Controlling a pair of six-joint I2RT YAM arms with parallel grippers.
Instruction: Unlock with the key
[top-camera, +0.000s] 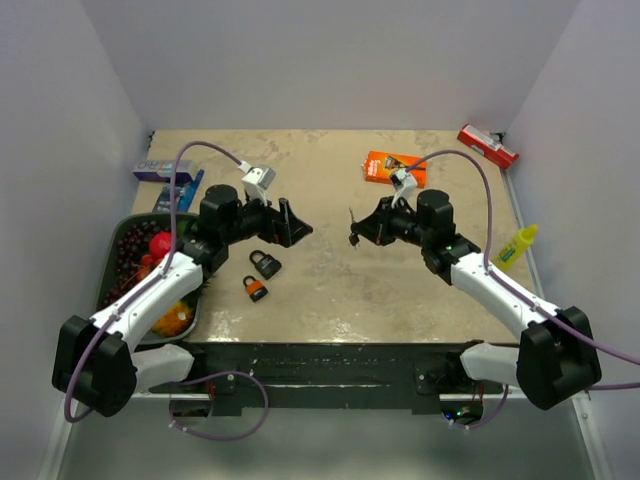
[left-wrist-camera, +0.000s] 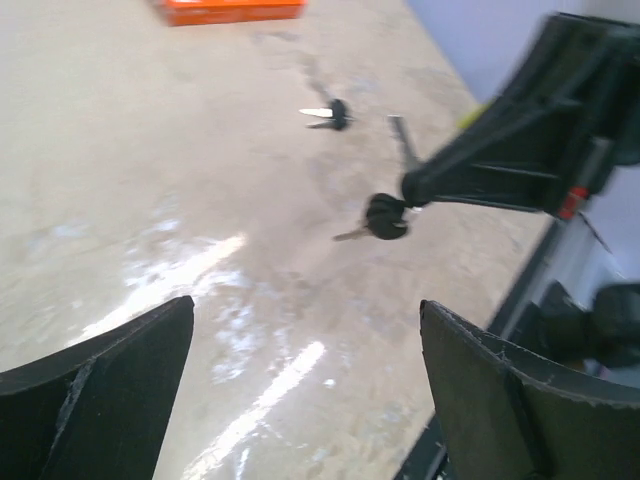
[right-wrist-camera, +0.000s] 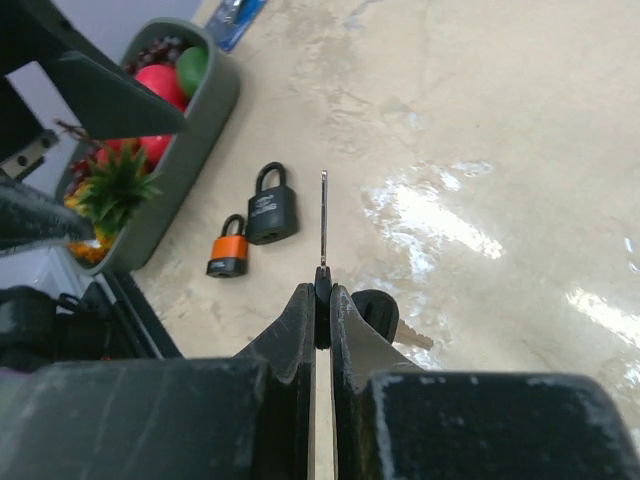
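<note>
My right gripper (right-wrist-camera: 322, 290) is shut on the black head of a key (right-wrist-camera: 323, 215), held above the table with its blade pointing up. A second key (right-wrist-camera: 385, 315) hangs from the same bunch beside the fingers. A black padlock (right-wrist-camera: 272, 207) and a smaller orange padlock (right-wrist-camera: 229, 248) lie flat on the table ahead of it; in the top view they are the black one (top-camera: 265, 264) and the orange one (top-camera: 255, 289). My left gripper (top-camera: 297, 228) is open and empty (left-wrist-camera: 305, 305), above the table, facing the right gripper (top-camera: 357, 228) and the held key (left-wrist-camera: 403, 142).
A dark tray (top-camera: 117, 262) of toy fruit stands at the left. An orange box (top-camera: 393, 167), a red object (top-camera: 487, 146), a yellow bottle (top-camera: 516, 248) and a blue box (top-camera: 165, 172) lie round the edges. Another loose key (left-wrist-camera: 330, 113) lies on the table.
</note>
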